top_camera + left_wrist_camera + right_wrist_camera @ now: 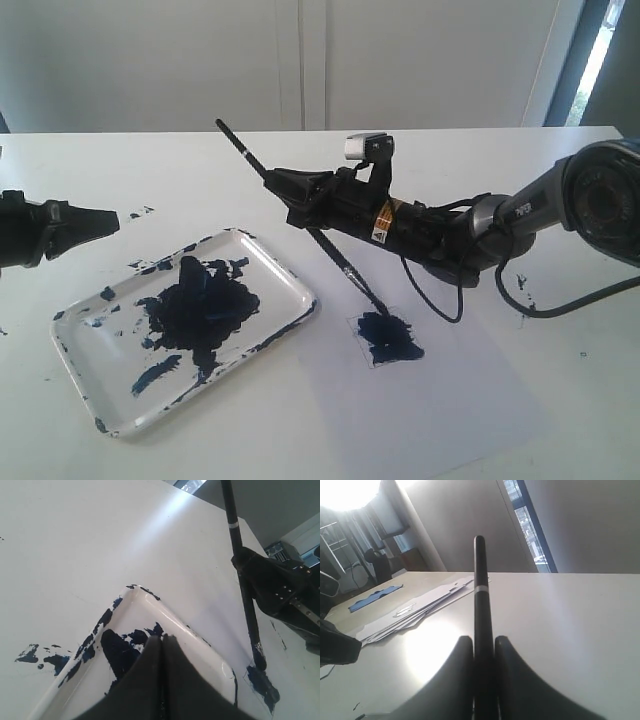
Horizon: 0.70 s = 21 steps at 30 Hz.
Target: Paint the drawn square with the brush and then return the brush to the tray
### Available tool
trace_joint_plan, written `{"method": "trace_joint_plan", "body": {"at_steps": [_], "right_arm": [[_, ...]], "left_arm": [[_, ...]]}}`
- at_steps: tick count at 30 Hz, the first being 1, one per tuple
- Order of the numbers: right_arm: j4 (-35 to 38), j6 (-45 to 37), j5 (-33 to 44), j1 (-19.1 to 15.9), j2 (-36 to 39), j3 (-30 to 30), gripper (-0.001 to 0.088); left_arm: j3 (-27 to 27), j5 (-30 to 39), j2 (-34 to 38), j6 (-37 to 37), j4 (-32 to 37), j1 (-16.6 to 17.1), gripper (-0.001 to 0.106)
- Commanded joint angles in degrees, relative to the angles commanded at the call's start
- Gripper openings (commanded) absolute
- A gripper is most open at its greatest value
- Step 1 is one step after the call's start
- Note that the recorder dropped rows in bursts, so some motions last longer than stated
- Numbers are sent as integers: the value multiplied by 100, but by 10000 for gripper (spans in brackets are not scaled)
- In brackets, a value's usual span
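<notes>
My right gripper (290,196) (483,641) is shut on the brush (340,256) (481,590) partway along its black handle. The brush slants down to the right, and its wet tip rests on the drawn square (386,336), which is smeared dark blue. In the left wrist view the brush (244,580) ends on that square (262,684). The tray (292,281) (170,615), blotched with blue paint, lies left of the paper. My left gripper (112,219) (163,638) is shut and empty, hovering by the tray's far left corner.
The white paper sheet (450,400) lies under the square at front right. Blue paint specks (140,211) mark the table beyond the tray. The right arm's black cables (545,305) loop over the table at right. Stacked papers (415,611) show in the right wrist view.
</notes>
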Motion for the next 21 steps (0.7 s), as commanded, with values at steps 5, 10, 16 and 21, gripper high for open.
{"method": "trace_joint_plan", "body": {"at_steps": [5, 10, 16, 21], "right_arm": [[-22, -14, 0, 0, 136, 0, 0], [-22, -27, 0, 0, 165, -12, 0], [-161, -28, 0, 0, -7, -25, 0], [-392, -39, 0, -7, -52, -25, 0]], "left_arm": [[0, 0, 0, 0, 65, 0, 49], [0, 0, 0, 0, 102, 0, 49], [0, 0, 0, 0, 102, 0, 49], [0, 0, 0, -13, 115, 0, 49]]}}
